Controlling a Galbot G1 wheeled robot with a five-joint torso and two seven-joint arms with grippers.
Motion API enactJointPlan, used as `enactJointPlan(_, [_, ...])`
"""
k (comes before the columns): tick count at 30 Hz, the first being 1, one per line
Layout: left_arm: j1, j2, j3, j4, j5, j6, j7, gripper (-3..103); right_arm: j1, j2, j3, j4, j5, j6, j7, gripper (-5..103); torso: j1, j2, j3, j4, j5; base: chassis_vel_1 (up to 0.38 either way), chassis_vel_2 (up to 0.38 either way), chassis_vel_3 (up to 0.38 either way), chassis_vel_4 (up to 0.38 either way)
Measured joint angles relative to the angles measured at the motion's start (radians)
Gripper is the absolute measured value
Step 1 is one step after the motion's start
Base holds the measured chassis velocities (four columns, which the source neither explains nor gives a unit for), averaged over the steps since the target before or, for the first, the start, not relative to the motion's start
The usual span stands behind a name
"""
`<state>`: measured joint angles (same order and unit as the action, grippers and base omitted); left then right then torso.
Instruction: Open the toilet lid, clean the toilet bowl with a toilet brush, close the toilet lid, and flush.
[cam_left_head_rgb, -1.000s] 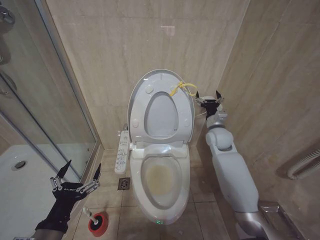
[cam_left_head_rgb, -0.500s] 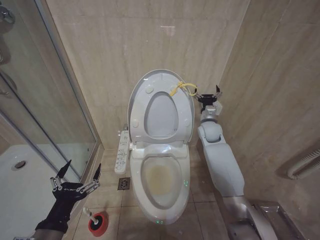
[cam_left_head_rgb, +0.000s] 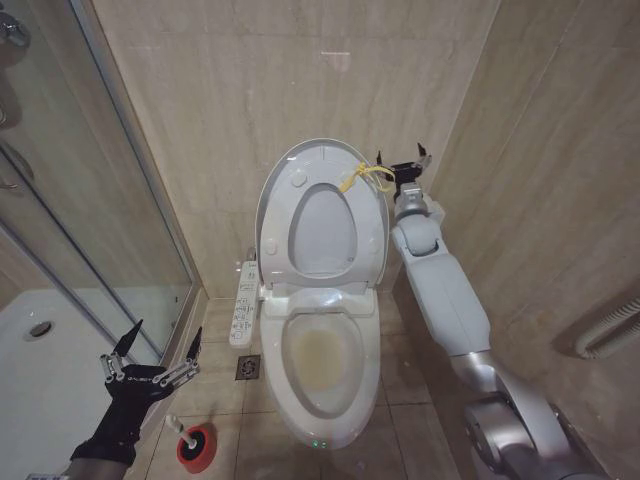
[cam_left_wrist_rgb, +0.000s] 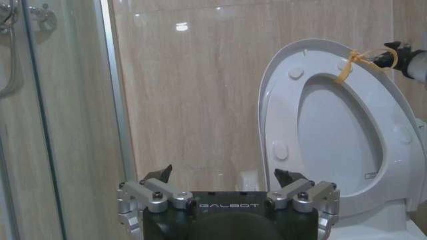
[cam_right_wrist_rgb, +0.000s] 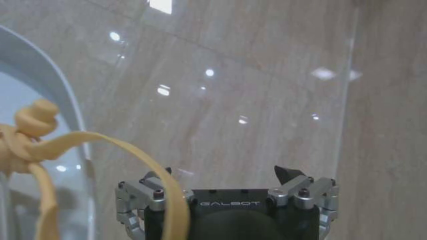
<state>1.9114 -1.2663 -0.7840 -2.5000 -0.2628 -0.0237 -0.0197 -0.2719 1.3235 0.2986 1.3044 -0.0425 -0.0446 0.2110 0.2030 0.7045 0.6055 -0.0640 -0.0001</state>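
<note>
white toilet lid (cam_left_head_rgb: 322, 215), yellow cord (cam_left_head_rgb: 362, 176), yellowish-brown-stained toilet bowl (cam_left_head_rgb: 322, 362), seemingly red cup (cam_left_head_rgb: 197, 447)

The toilet lid (cam_left_head_rgb: 300, 180) is seen as smooth, glossy white plastic, and a soft yellow cord (cam_left_head_rgb: 362, 176) is tied on it. The toilet bowl (cam_left_head_rgb: 322, 375) looks like shiny ceramic. The walls (cam_left_head_rgb: 250, 90) are covered with polished beige stone tiles where lamps are reflected. At the left, clear glass (cam_left_head_rgb: 60, 200) is framed with bright metal. The right gripper (cam_right_wrist_rgb: 227, 175) shows brushed metal and matt black parts.
</note>
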Motion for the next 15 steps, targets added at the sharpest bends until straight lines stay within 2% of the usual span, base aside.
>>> enactJointPlan(8, [0.000, 0.000, 0.000, 0.000, 0.000, 0.000, 0.000, 100, -0.010, -0.017, -0.020, 0.011, 0.020, -0.010, -0.015, 100, 0.000, 0.000, 0.000, 0.0001, 0.0000, 0.000, 0.000, 0.000, 0.000])
enactJointPlan(11, [0.000, 0.000, 0.000, 0.000, 0.000, 0.000, 0.000, 100, -0.066, -0.073, -0.033, 0.104, 0.075, -0.070, -0.025, 100, 0.000, 0.000, 0.000, -0.0004, 0.0002, 0.000, 0.000, 0.000, 0.000])
enactJointPlan(15, [0.000, 0.000, 0.000, 0.000, 0.000, 0.000, 0.000, 100, -0.125, -0.126, -0.032, 0.189, 0.122, -0.101, -0.031, 100, 0.000, 0.000, 0.000, -0.0003, 0.0003, 0.000, 0.000, 0.000, 0.000])
